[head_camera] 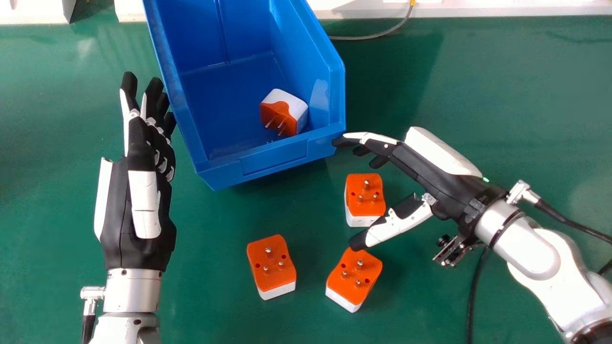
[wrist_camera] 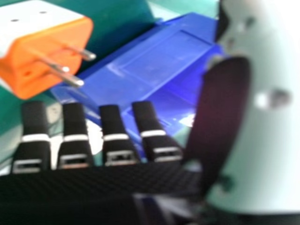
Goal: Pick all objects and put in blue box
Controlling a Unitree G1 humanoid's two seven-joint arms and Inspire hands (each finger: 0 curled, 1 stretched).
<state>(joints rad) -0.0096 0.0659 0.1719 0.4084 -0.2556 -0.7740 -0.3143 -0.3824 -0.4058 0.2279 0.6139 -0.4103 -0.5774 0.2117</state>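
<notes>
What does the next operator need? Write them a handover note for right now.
Left hand: open, empty, beside the blue box.
Right hand: open, empty, near the box's near right corner.
Done: one plug adapter is in the box.
To do: three adapters on the green table, pins up: one by the right hand, one just nearer the robot, one farther left.

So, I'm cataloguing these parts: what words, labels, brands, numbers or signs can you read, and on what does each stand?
None that I can read: not on the blue box, the plug adapter inside it, the three adapters on the table, the left hand or the right hand.
</notes>
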